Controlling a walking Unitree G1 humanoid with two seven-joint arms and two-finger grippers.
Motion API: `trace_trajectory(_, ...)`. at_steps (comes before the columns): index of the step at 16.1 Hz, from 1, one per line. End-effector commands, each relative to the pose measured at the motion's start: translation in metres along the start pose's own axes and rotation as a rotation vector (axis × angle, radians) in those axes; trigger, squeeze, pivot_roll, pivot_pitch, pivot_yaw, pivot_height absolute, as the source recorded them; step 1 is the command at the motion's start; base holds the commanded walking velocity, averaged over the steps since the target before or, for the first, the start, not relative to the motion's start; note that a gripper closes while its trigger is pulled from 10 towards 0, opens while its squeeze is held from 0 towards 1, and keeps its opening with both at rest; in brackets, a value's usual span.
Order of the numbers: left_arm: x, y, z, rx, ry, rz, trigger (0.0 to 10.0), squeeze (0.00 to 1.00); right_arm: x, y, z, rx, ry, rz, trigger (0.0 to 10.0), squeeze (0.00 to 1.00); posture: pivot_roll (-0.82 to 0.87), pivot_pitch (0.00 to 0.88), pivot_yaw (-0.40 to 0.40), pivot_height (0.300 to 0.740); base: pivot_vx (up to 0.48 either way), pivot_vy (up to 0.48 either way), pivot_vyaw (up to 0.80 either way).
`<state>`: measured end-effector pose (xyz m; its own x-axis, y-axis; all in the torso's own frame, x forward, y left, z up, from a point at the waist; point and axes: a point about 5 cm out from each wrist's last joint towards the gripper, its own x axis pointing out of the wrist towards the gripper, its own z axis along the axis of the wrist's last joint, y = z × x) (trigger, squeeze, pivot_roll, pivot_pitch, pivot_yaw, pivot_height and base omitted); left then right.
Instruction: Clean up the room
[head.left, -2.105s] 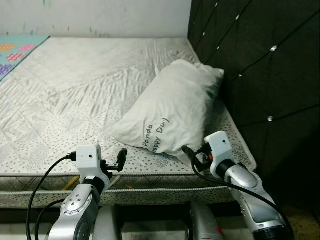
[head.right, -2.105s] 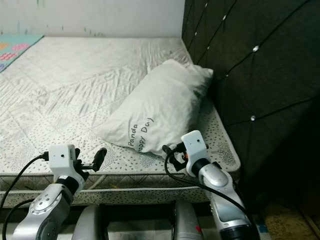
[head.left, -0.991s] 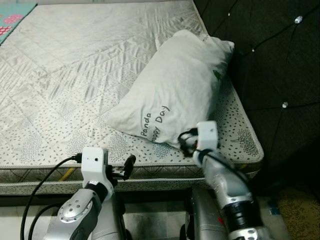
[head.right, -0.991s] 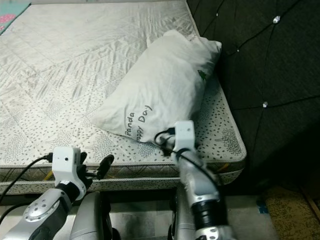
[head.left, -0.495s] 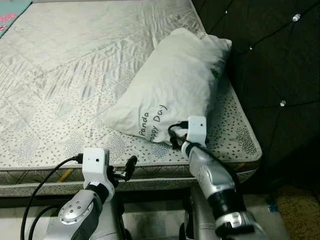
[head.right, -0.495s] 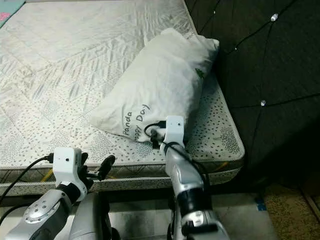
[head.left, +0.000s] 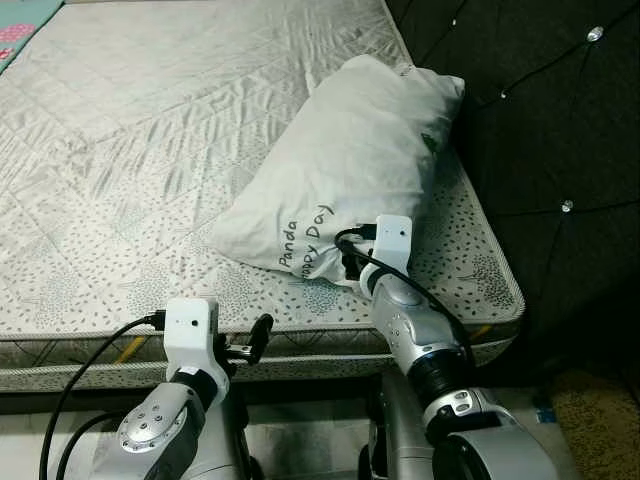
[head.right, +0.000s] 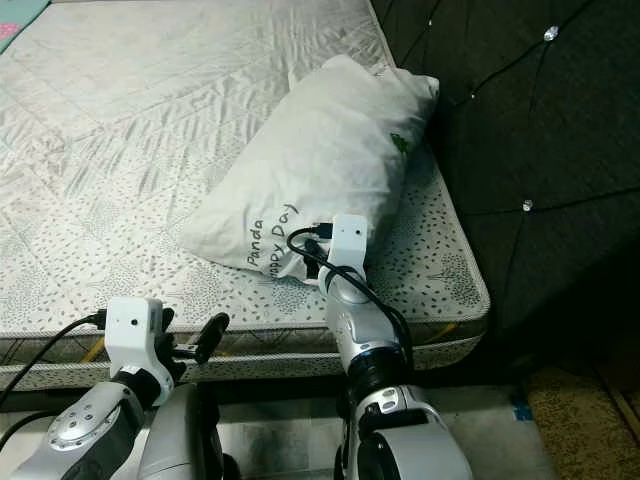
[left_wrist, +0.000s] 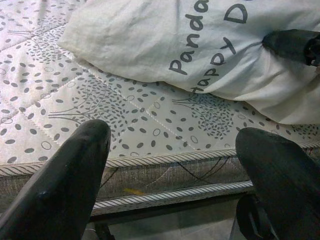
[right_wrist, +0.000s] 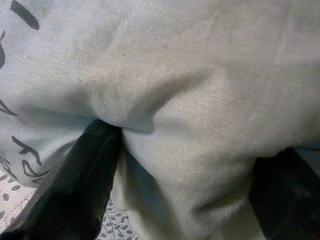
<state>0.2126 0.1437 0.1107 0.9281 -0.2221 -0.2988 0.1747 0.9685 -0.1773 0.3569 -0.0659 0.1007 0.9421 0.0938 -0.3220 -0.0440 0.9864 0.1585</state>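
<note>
Lying diagonally toward headboard (head.left: 540, 110), pillow (head.left: 345, 170), near corner between right hand's open fingers, left hand (left_wrist: 175, 170) spread, empty.

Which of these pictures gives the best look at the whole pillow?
The left eye view: the pillow lies whole on the mattress. The right eye view shows much the same. The wrist views show just its printed end, with the right gripper pressing into it.
</note>
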Motion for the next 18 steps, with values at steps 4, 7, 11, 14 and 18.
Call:
trace_trajectory(4, 0.001, 0.000, 0.003, 0.018, -0.007, 0.005, 10.0, 0.00, -0.003, 0.034, 0.005, 0.044, -0.037, 0.086, 0.0, 0.00, 0.01, 0.129, -0.011, 0.580, 0.000, 0.000, 0.00)
trace_trajectory(7, 0.002, 0.001, 0.005, 0.023, -0.015, 0.009, 10.0, 0.00, -0.001, 0.033, 0.006, 0.037, -0.044, 0.089, 0.0, 0.00, 0.01, 0.122, -0.011, 0.580, 0.000, 0.000, 0.00)
trace_trajectory(11, 0.005, 0.002, 0.006, 0.029, -0.024, 0.022, 10.0, 0.00, 0.000, 0.032, 0.010, 0.037, -0.057, 0.090, 0.0, 0.00, 0.00, 0.117, -0.014, 0.580, 0.000, 0.000, 0.00)
trace_trajectory(14, 0.006, 0.001, 0.008, 0.023, -0.034, 0.020, 10.0, 0.00, 0.000, 0.029, 0.010, 0.036, -0.066, 0.088, 0.0, 0.00, 0.00, 0.114, -0.018, 0.580, 0.000, 0.000, 0.00)
trace_trajectory(18, 0.007, -0.009, 0.018, -0.016, -0.103, -0.069, 10.0, 0.00, 0.002, 0.023, 0.009, 0.029, -0.069, 0.077, 0.0, 0.00, 0.00, 0.107, -0.019, 0.580, 0.000, 0.000, 0.00)
